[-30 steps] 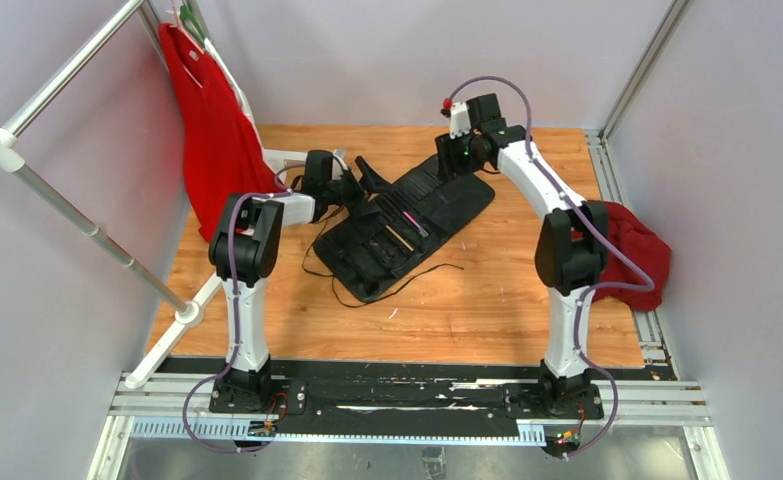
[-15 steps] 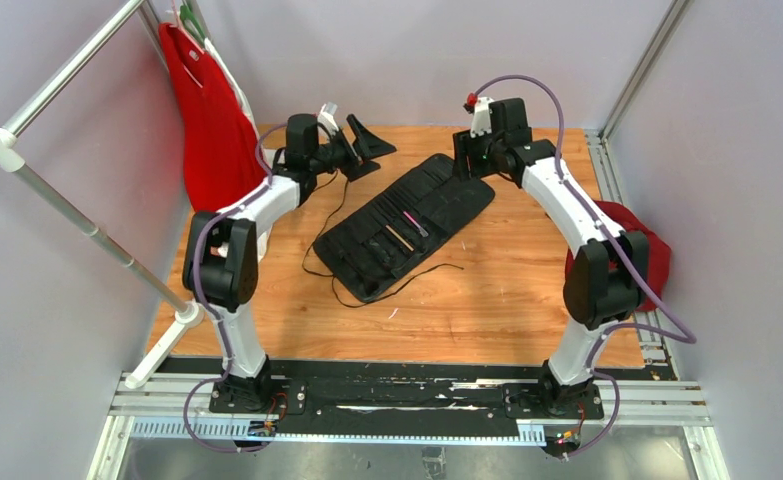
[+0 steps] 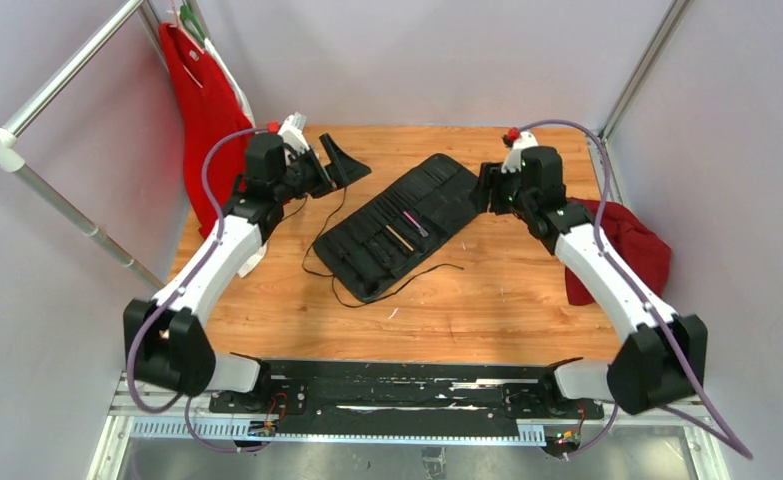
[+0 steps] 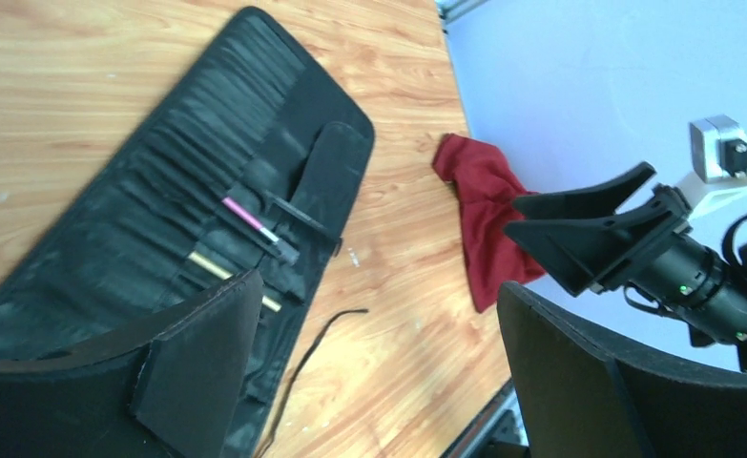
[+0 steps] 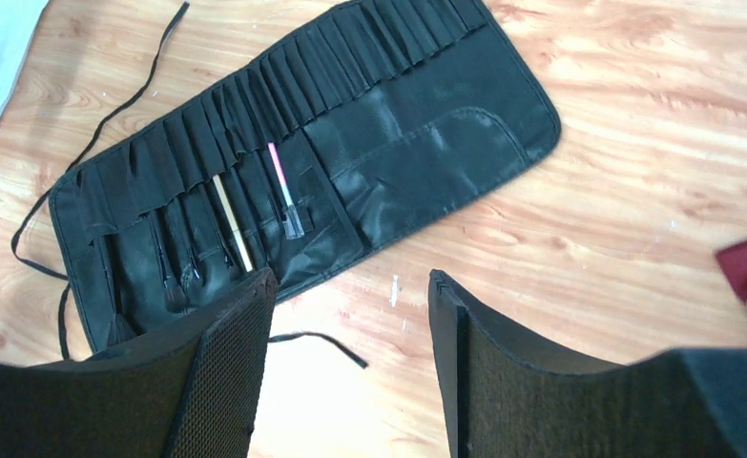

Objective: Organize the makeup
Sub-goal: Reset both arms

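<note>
While both my arms reach out over the wooden worktop (image 3: 467,300), my left hand (image 3: 345,165) hangs above its far left part, fingers spread wide with nothing between them. My right hand (image 3: 482,190) hangs just off the far right end of the black fabric roll (image 3: 450,183), its fingers likewise apart and empty. From that wrist I look down between the two pads (image 5: 221,382) at bare wood just off the roll's long edge.

The roll lies opened out flat, running on a diagonal from near left to far right across the middle of the worktop. The makeup brushes (image 3: 402,228) sit tucked in its slots, in the half nearer my left side. A pink-shafted brush (image 5: 281,186) lies next to a tan-shafted brush (image 5: 231,221), and several thin black brushes (image 5: 174,267) lie beyond the tan one, all of them pointing across the roll.

Thin black cords (image 3: 329,225) trail from the roll onto the wood; one runs toward my left hand and another curls along the near edge. A dark red cloth (image 3: 632,240) lies bunched at the right edge of the worktop beside my right forearm, well apart from the roll. A bright red garment (image 3: 202,110) hangs from a white rack (image 3: 57,75) behind my left arm.
</note>
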Robot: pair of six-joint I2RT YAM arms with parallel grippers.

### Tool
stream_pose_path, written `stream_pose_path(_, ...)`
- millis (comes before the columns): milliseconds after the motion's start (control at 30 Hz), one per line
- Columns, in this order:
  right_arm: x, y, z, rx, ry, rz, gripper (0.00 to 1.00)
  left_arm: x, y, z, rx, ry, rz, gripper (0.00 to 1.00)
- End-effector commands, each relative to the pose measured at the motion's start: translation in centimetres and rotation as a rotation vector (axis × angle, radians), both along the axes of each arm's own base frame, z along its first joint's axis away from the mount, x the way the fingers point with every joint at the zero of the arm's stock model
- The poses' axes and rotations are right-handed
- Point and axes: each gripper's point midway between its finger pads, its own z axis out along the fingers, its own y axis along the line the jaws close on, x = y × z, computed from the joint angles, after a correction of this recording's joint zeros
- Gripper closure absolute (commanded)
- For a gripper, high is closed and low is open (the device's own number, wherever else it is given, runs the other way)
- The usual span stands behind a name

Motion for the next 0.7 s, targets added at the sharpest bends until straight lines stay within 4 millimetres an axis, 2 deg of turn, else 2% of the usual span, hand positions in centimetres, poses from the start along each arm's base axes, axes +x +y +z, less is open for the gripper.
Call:
stream_pose_path(0,-1.3,-3.0,2.0,0.109,-0.118,-0.205,0.39,-2.3,3.6,-0.6,0.167,-0.049,0.113,0.02)
stream_pose_path(133,-3.3,-4.9,2.5,0.221,-0.217,-0.332,0.35,-3.6,5.7,-0.4,0.258,-0.055,0.174,0.02)
stream_pose_path(267,-5.1,-7.7,2.3,0.237,-0.260,-0.477,0.35,-4.6,6.4,0.2,0.272,-0.071,0.199,0.02)
stream_pose_path(333,-5.9,-8.5,2.3,0.245,-0.286,-0.507,0.35,-5.1,6.5,0.3,0.259,-0.080,0.209,0.02)
stream_pose_path(500,-7.2,-8.9,2.0,0.249,-0.304,-0.506,0.34,-6.1,6.9,0.3,0.250,-0.094,0.222,0.02)
stream_pose_path(667,-7.7,-8.3,1.7,0.256,-0.280,-0.471,0.34,-6.9,7.6,0.2,0.263,-0.098,0.245,0.02)
